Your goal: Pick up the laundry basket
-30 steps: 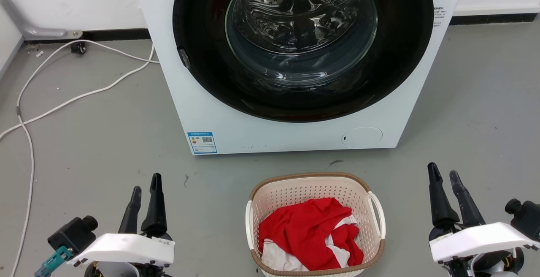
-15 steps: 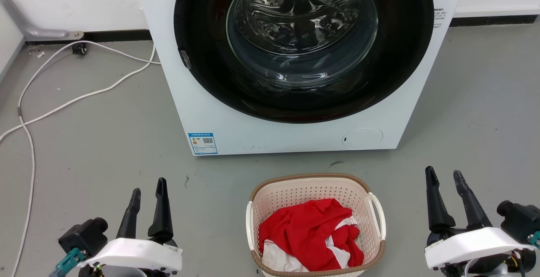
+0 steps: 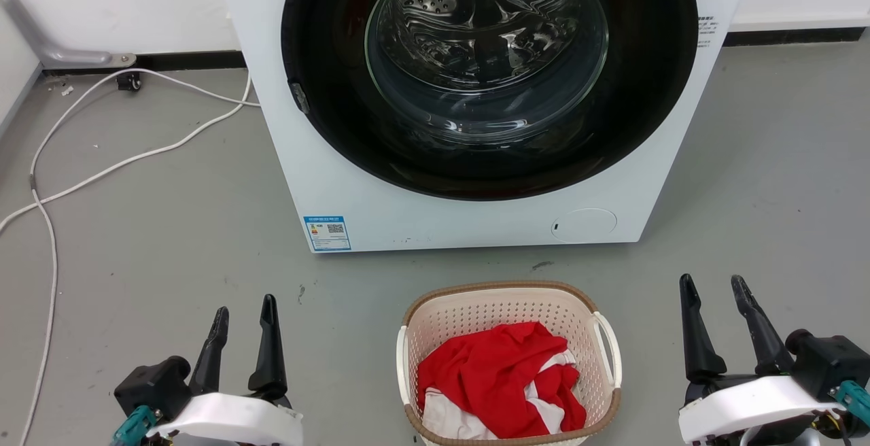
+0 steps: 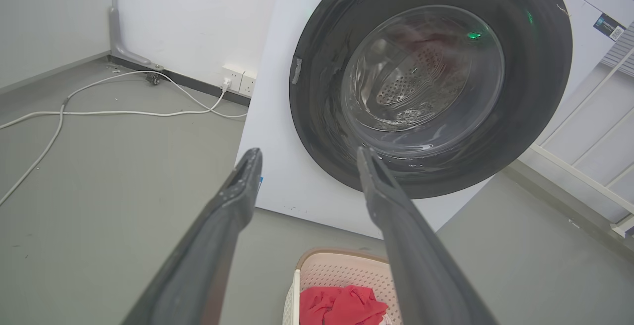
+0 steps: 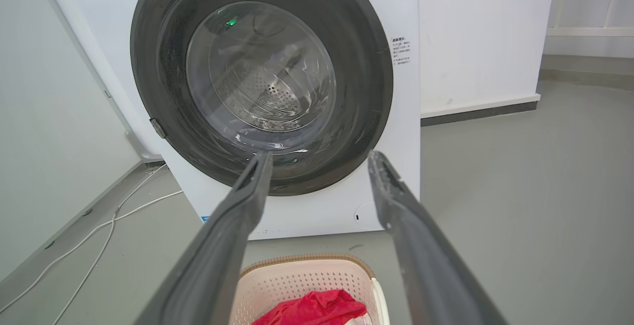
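A small cream perforated plastic laundry basket [image 3: 476, 310] sits between the left tool [image 3: 245, 304] and right tool [image 3: 711, 279], both spread apart.

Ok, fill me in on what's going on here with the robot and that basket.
A two-armed robot is set to pick up the laundry basket, which sits on the grey floor in front of the washer with red and white clothes in it. The left gripper and the right gripper hover open on either side of the basket, both well apart from it. Nothing is gripped, and the basket is not yet lifted.
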